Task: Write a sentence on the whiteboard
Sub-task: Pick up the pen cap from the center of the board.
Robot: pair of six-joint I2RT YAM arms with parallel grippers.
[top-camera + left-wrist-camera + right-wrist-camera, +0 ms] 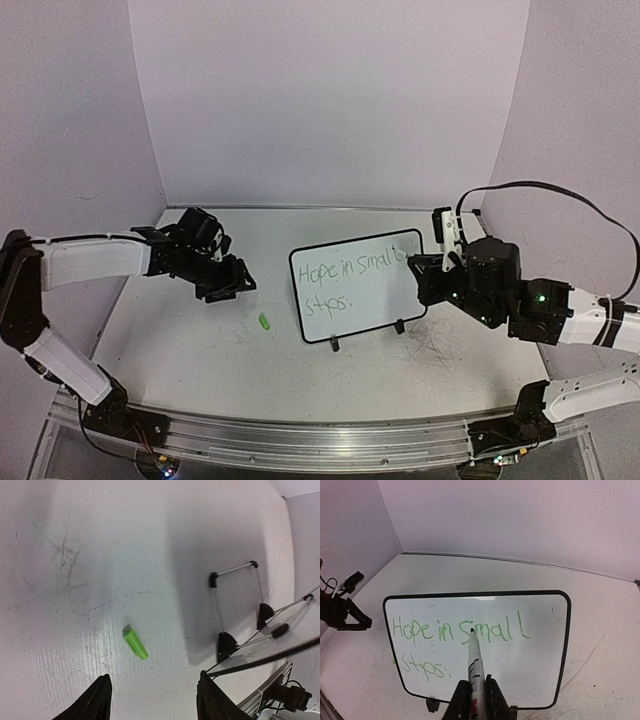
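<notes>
Right wrist | right pincer (pixel 476 684) clamps marker (pixel 474 661) | left pincer (pixel 154 680) apart, empty

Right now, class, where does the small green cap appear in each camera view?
Top external: green cap on the table, left of the whiteboard.
Left wrist: centre, whiteboard's feet to its right.
Right wrist: cannot tell; perhaps a green speck at the board's left edge.
Shared landmark: the whiteboard.

Plain pale lilac walls (pixel 330 100) close in on three sides of a scuffed, pen-marked white table (pixel 200 340), evenly lit. An aluminium rail (pixel 300 440) runs along its near edge.
</notes>
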